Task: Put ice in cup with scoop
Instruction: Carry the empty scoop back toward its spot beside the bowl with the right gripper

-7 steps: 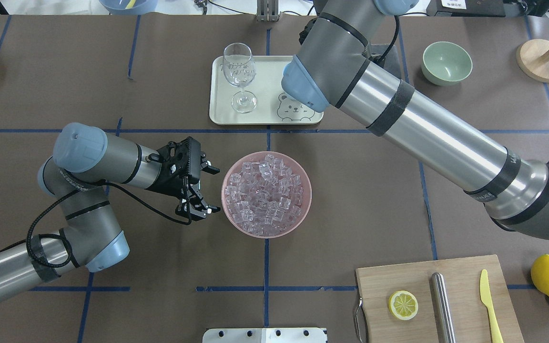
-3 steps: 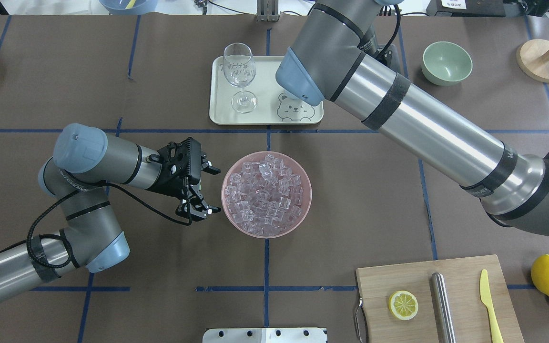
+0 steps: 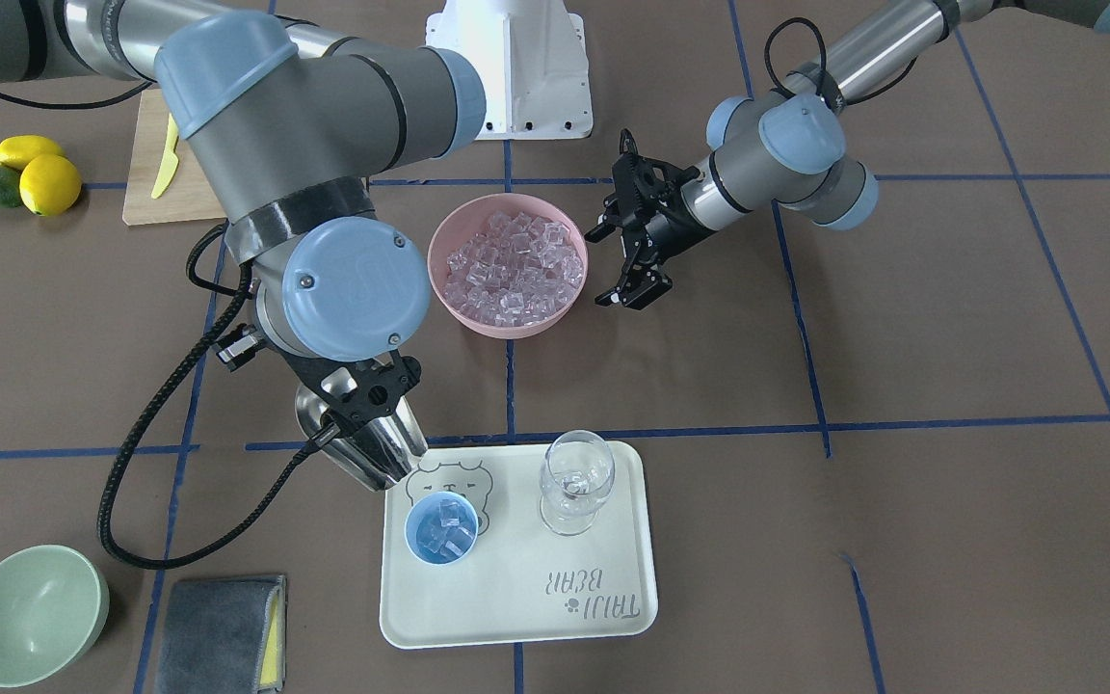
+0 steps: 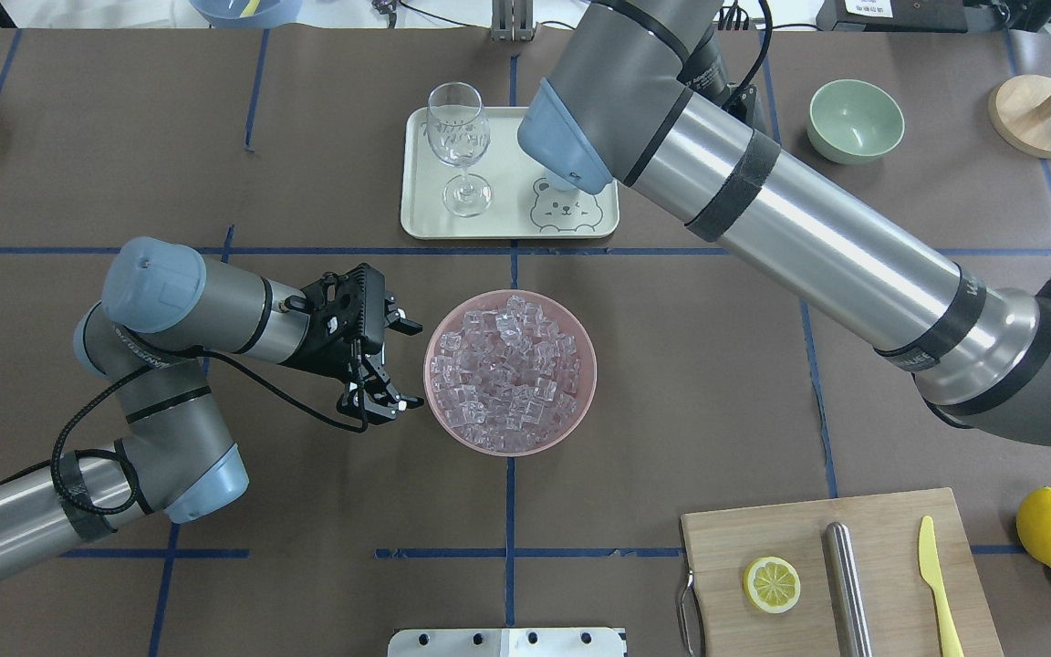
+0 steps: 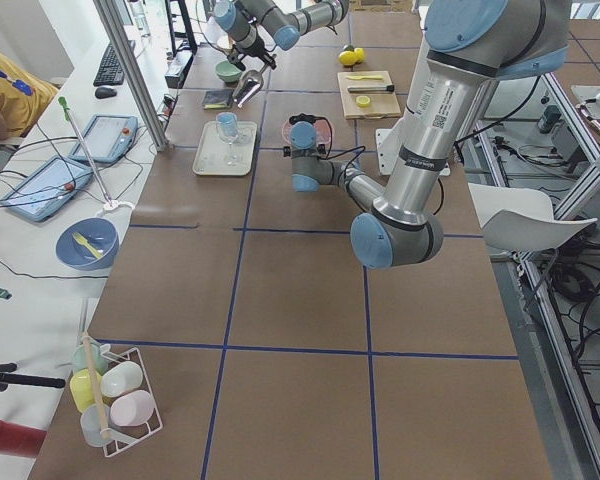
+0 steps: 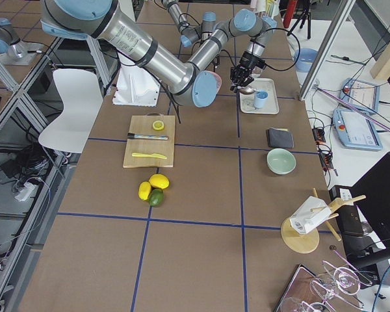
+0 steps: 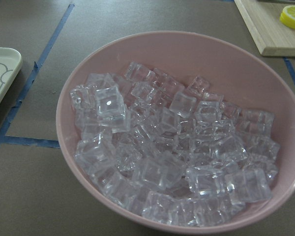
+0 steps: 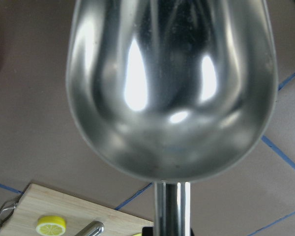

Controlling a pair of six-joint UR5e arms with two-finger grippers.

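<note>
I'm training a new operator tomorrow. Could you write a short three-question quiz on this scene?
1. True or false: the scoop is empty.
2. Where does the cup stand? A) on the tray B) on the cutting board C) inside the green bowl
3. Fill in: the left end effector hangs open beside the ____ bowl.
Key: 1 true; 2 A; 3 pink.

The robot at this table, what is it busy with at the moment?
The right gripper holds the steel scoop, empty in the wrist view, tilted near the blue cup on the tray. The cup already contains a few ice cubes. The left gripper hovers open beside the pink bowl, which is full of ice.
</note>
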